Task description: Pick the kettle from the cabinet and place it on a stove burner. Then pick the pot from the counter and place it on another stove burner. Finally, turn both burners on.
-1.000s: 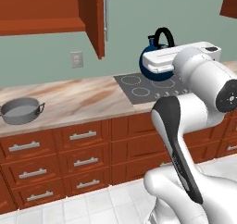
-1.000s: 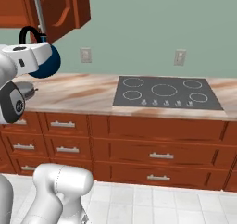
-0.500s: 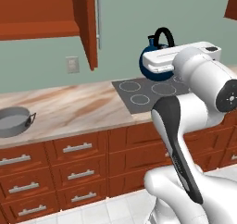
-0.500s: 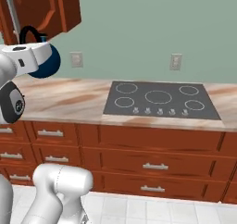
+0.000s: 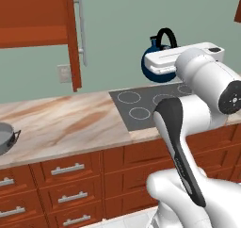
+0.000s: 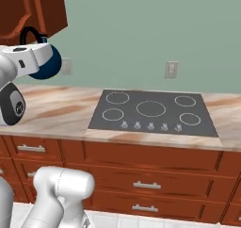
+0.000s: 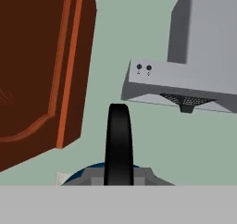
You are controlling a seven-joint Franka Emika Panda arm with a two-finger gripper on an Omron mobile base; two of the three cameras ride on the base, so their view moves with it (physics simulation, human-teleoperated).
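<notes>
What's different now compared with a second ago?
The whole view slid along the counter toward the cooktop: the base drove sideways, so the pot is now at the picture's left edge. The gripper still holds the kettle aloft; nothing was released.

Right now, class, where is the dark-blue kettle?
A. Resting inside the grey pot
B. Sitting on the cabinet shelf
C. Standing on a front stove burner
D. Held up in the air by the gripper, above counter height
D: the kettle hangs at the arm's hand, well above the counter and short of the cooktop, whose burner circles are all bare.
</notes>
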